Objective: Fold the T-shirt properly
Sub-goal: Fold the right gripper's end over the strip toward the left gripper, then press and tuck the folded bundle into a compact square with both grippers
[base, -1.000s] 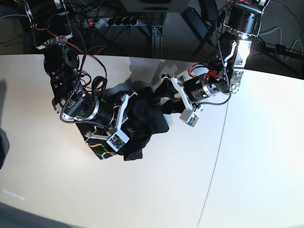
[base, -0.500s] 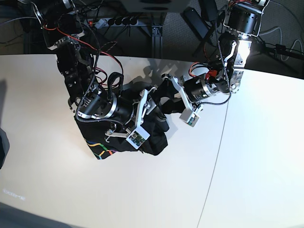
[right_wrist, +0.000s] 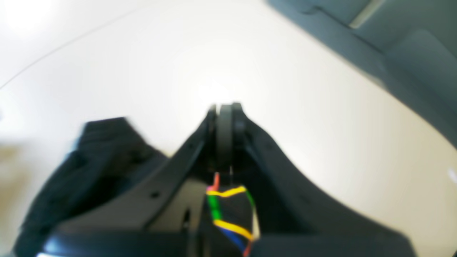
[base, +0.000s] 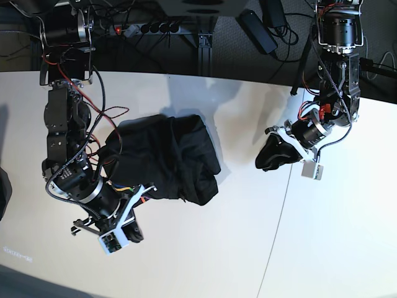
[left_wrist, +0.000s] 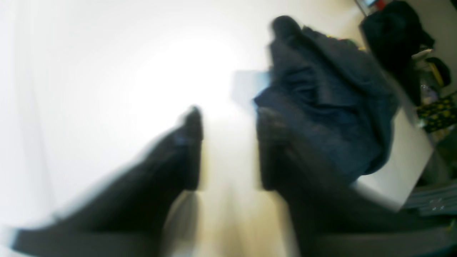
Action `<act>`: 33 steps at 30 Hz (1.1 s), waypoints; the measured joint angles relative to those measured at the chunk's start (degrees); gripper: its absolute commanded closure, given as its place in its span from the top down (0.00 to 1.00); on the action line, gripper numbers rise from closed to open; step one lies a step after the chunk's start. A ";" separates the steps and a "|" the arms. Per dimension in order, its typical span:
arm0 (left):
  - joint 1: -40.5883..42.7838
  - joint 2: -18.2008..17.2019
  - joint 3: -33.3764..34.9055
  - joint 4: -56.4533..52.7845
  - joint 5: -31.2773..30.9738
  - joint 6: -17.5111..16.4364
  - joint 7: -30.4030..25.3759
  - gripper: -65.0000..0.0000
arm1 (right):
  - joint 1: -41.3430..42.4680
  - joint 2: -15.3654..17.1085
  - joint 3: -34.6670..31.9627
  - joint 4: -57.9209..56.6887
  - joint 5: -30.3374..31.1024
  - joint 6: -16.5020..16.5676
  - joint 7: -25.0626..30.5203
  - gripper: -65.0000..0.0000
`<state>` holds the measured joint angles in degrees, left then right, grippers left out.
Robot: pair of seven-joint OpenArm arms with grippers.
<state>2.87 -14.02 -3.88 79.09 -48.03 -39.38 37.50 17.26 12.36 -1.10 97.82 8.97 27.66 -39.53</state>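
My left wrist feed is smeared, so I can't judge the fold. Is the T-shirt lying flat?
Observer: No. The T-shirt is a crumpled heap on the table.
Operator: What is the other arm doing?
Observer: The right gripper is shut, and the shirt's coloured print shows just beneath it in its own camera.
Operator: And on my side, am I touching cloth?
Observer: No. In the base view, the left gripper is over bare table, apart from the heap.
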 measured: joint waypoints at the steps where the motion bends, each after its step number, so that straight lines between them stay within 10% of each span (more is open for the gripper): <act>1: 0.02 -0.46 0.00 0.02 -2.36 0.02 1.27 0.00 | 0.46 -0.02 1.14 -1.55 0.02 0.00 0.09 0.00; 17: 3.96 0.00 16.72 22.67 -1.09 0.04 6.03 0.00 | 11.04 -1.09 7.06 -35.08 -0.70 0.00 13.81 0.00; 33: 1.33 8.15 33.00 13.00 26.88 -0.09 -5.18 0.00 | 11.91 -2.51 1.95 -41.62 -0.46 0.02 11.82 0.00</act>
<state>4.21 -5.87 29.12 92.09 -21.15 -39.46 32.32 29.17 9.85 0.84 56.21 8.51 27.68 -27.70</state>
